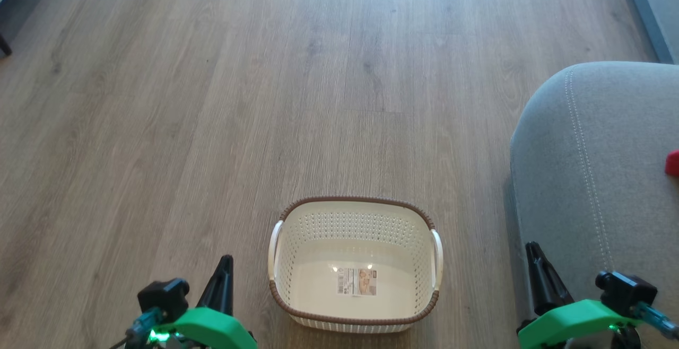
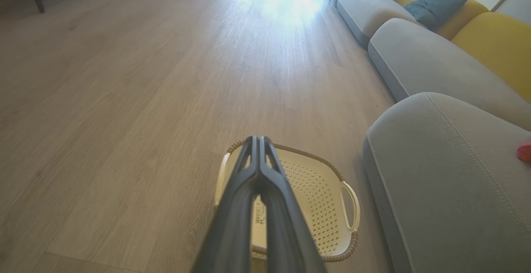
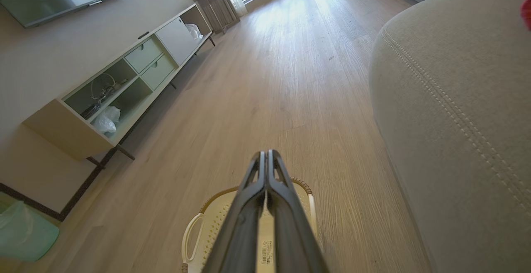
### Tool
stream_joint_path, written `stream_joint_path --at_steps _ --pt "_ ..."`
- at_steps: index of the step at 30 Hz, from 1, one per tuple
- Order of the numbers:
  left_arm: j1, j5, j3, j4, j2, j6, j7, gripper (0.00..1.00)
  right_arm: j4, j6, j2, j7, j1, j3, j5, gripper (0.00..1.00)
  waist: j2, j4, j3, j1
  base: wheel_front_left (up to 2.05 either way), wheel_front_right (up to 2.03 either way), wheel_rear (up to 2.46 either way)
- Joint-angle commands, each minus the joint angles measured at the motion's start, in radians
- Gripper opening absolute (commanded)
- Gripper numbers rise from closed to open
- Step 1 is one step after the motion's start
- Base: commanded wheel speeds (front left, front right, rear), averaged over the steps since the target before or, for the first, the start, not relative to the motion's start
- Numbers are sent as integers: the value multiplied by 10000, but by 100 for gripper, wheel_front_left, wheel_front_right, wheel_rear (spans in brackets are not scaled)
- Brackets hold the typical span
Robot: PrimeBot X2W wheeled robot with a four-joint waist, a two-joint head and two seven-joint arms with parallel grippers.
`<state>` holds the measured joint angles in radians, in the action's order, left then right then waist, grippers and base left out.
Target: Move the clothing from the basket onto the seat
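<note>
two grippers, head view: left gripper [image 1: 225, 267] at lower left, right gripper [image 1: 534, 261] at lower right, each with its dark fingers pressed together on nothing.
basket, head view: small cream perforated plastic laundry basket [image 1: 355, 199] with a brown braided rim stands on the floor between them, a label on its bare bottom.
seat edge, head view: rounded corner of the large grey fabric sofa [image 1: 583, 179] lies just right of the basket, a strip of floor between.
clothing, head view: a bit of bright red fabric clothing [image 1: 673, 162] rests on the sofa at the right edge.
open room, head view: wide grey-brown wood-plank floor [image 1: 212, 99] ahead and to the left.
left wrist view: left gripper [image 2: 258, 142], fingers together, is above the basket [image 2: 327, 169]; sofa [image 2: 435, 173] beside it, clothing [image 2: 524, 150] on top.
right wrist view: right gripper [image 3: 265, 156], fingers together, is over the basket [image 3: 195, 231]; sofa [image 3: 456, 98] at right, pale low cabinet [image 3: 124, 82] far left across the floor [image 3: 290, 78].
</note>
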<state>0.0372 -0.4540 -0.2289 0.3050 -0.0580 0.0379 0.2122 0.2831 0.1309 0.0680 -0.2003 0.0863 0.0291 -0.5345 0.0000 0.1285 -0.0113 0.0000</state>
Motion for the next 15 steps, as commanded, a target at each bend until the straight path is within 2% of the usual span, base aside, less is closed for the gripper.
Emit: stream_joint_path --at_steps 1,15 --pt "-546 -191 139 -341 -49 -38 -23 0 -322 0 -2 45 -514 -73 -187 0 0 -7 1 0 0 0 0" --pt "-666 -1782 481 -374 -101 -260 -377 0 -330 0 -15 447 -703 -241 -1602 0 0 -177 20 0 0 0 0"
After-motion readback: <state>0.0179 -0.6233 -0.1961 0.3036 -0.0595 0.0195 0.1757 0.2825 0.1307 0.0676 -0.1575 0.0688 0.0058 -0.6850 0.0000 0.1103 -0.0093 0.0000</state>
